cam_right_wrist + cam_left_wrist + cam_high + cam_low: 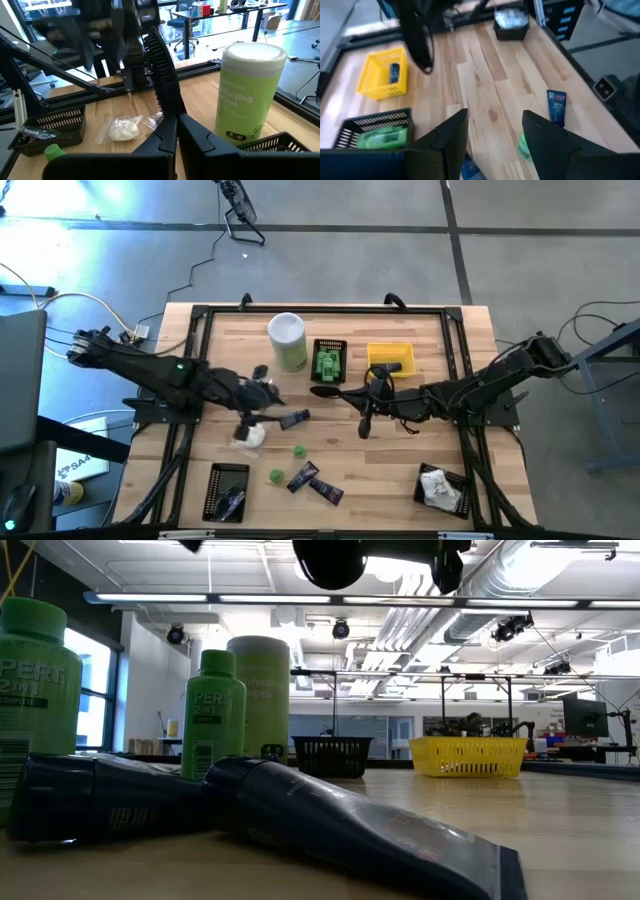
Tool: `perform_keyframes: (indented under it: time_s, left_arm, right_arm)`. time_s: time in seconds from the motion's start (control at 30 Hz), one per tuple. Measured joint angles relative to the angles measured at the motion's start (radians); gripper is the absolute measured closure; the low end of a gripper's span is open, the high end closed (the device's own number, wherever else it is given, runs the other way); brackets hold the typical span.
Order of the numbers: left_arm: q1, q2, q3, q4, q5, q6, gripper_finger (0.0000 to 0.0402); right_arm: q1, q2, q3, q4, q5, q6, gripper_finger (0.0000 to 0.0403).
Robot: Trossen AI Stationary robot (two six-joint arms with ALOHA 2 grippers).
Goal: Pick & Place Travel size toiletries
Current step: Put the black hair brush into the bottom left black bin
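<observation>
Seven toiletries lie loose on the table. There are three navy tubes, two of them close to the front edge, two green bottles, one white packet, and one clear packet.

Four baskets stand around them:
- Two are at the back, a black basket and a yellow basket.
- Two black ones are at the front corners.

One canister stands at the back.

The left gripper hangs above the packets, its fingers spread and empty. The right gripper is mid-table, its fingers pinching a black comb. Bare wood lies open front-centre-right.
</observation>
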Motion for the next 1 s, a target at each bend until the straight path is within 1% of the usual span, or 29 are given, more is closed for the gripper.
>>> perform_keyframes:
  time_s: [0.07, 0.13, 0.2, 0.27, 0.33, 0.47, 0.57, 0.63, 0.73, 1.0]
  left_arm:
    - [0.000, -0.054, -0.001, -0.035, -0.002, 0.002, 0.0219]
    - [0.000, -0.103, -0.016, -0.008, -0.002, 0.004, 0.0219]
    - [0.000, -0.155, -0.053, -0.011, -0.002, 0.003, 0.0219]
    - [0.000, -0.200, -0.105, 0.025, -0.002, -0.011, 0.0219]
    - [0.000, -0.244, -0.182, 0.087, -0.001, -0.020, 0.0219]
    - [0.000, -0.306, -0.362, 0.294, 0.001, -0.033, 0.0219]
    - [0.000, -0.325, -0.470, 0.469, 0.001, -0.047, 0.0219]
    - [0.000, -0.328, -0.516, 0.574, 0.001, -0.046, 0.0219]
    - [0.000, -0.327, -0.530, 0.668, 0.001, -0.037, 0.0219]
    - [0.000, -0.326, -0.521, 0.798, 0.001, -0.023, 0.0219]
  right_arm:
    - [0.000, 0.000, 0.000, 0.000, 0.000, 0.000, 0.0399]
    - [0.000, 0.000, 0.000, 0.000, 0.000, 0.000, 0.0399]
    - [0.000, 0.000, 0.000, -0.001, 0.000, 0.000, 0.0399]
    - [0.000, 0.000, 0.000, -0.001, 0.000, 0.000, 0.0399]
    - [0.000, 0.000, 0.000, -0.001, 0.000, 0.000, 0.0399]
    - [0.000, 0.000, 0.000, -0.001, 0.000, 0.000, 0.0399]
    - [0.000, 0.000, 0.000, 0.000, -0.001, 0.000, 0.0399]
    - [-0.001, 0.000, 0.000, 0.000, -0.009, 0.000, 0.0399]
    - [-0.001, 0.000, 0.000, 0.014, -0.027, -0.005, 0.0399]
    - [-0.001, 0.000, 0.000, 0.064, -0.053, -0.044, 0.0399]
